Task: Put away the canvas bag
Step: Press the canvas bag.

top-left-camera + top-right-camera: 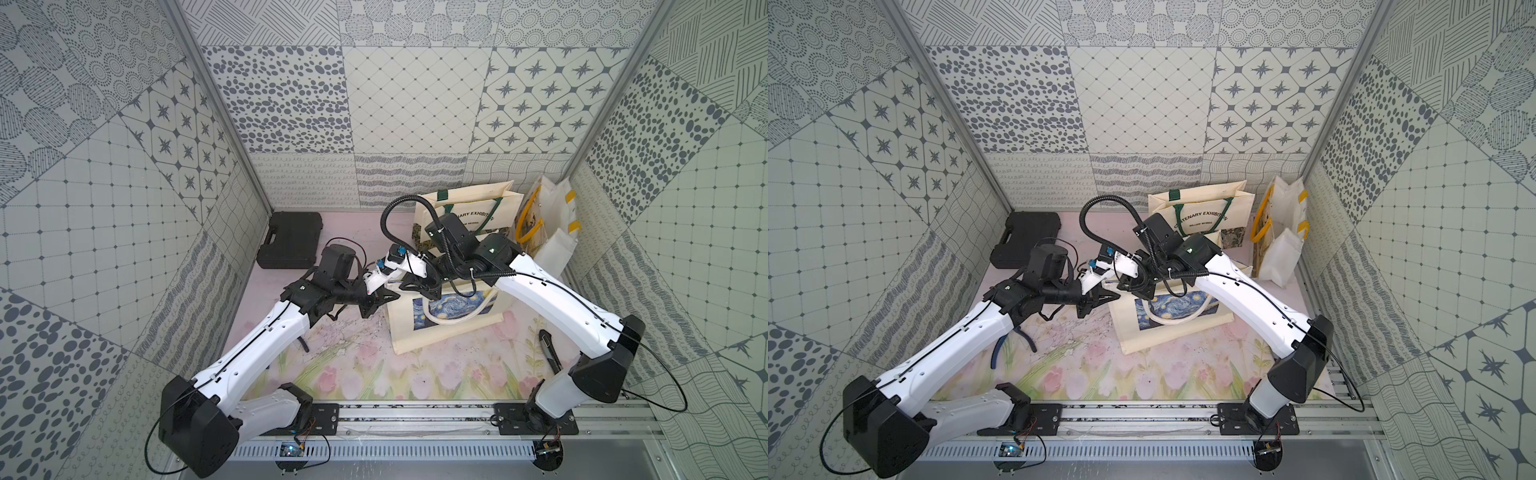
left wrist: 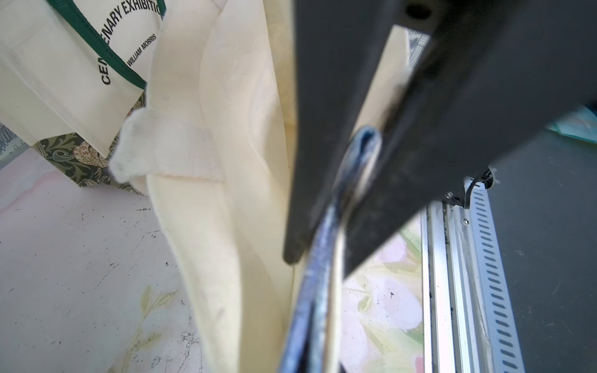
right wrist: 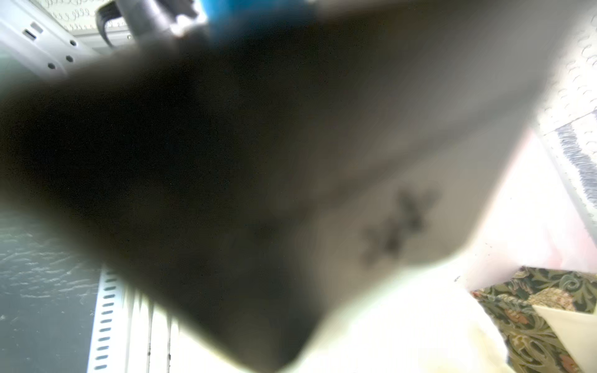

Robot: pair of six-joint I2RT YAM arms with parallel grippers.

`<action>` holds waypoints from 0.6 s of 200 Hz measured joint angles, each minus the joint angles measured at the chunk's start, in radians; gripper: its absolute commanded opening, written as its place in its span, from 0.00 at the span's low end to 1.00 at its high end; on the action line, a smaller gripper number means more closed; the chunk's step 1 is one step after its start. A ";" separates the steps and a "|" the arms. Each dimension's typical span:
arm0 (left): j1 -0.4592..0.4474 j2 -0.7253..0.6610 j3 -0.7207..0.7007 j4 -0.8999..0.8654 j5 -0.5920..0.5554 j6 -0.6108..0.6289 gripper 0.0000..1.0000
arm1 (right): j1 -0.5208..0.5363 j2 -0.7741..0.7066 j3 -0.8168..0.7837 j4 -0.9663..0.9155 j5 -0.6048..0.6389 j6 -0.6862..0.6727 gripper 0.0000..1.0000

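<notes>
The canvas bag (image 1: 449, 332) (image 1: 1167, 332), cream with a blue starry-night print and white rope handles, stands half upright at mid table in both top views. My left gripper (image 1: 384, 297) (image 1: 1102, 297) is shut on the bag's upper rim at its left corner. In the left wrist view the black jaws of the left gripper (image 2: 323, 258) pinch a blue-printed fold, with cream cloth (image 2: 226, 129) beside it. My right gripper (image 1: 411, 286) (image 1: 1125, 284) is shut on the same rim, just right of the left one. The right wrist view is blurred: one dark finger (image 3: 226, 193) fills it, with the bag's bright cloth (image 3: 387, 339) below.
A cream tote with green handles (image 1: 465, 208) stands behind the bag. White bags with yellow handles (image 1: 552, 224) lean in the back right corner. A black case (image 1: 291, 241) lies at back left. A dark tool (image 1: 550, 351) lies at right, and blue-handled pliers (image 1: 1007, 345) lie under the left arm.
</notes>
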 measured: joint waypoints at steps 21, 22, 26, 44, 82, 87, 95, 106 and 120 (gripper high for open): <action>0.001 0.000 0.000 0.000 -0.001 0.001 0.01 | 0.001 -0.006 -0.009 0.012 0.003 0.004 0.00; 0.001 0.000 0.000 0.000 -0.001 0.001 0.02 | 0.001 -0.006 -0.010 0.013 0.003 0.005 0.00; 0.001 0.000 0.000 0.000 -0.001 0.001 0.06 | 0.001 -0.007 -0.011 0.014 0.004 0.005 0.00; 0.002 -0.001 0.000 0.002 -0.002 -0.003 0.22 | 0.001 -0.013 -0.018 0.023 0.009 0.016 0.00; 0.005 -0.010 -0.006 0.016 -0.010 -0.029 0.49 | 0.002 -0.026 -0.022 0.032 0.020 0.047 0.00; 0.005 -0.012 -0.010 0.018 -0.010 -0.029 0.50 | 0.002 -0.028 -0.022 0.033 0.022 0.053 0.00; 0.005 -0.017 -0.015 0.022 -0.010 -0.035 0.51 | -0.002 -0.029 -0.021 0.032 0.023 0.063 0.00; 0.005 -0.023 -0.023 0.036 -0.009 -0.043 0.51 | -0.007 -0.029 -0.020 0.032 0.021 0.077 0.00; 0.005 -0.030 -0.034 0.055 -0.009 -0.058 0.52 | -0.019 -0.029 -0.017 0.031 0.013 0.098 0.00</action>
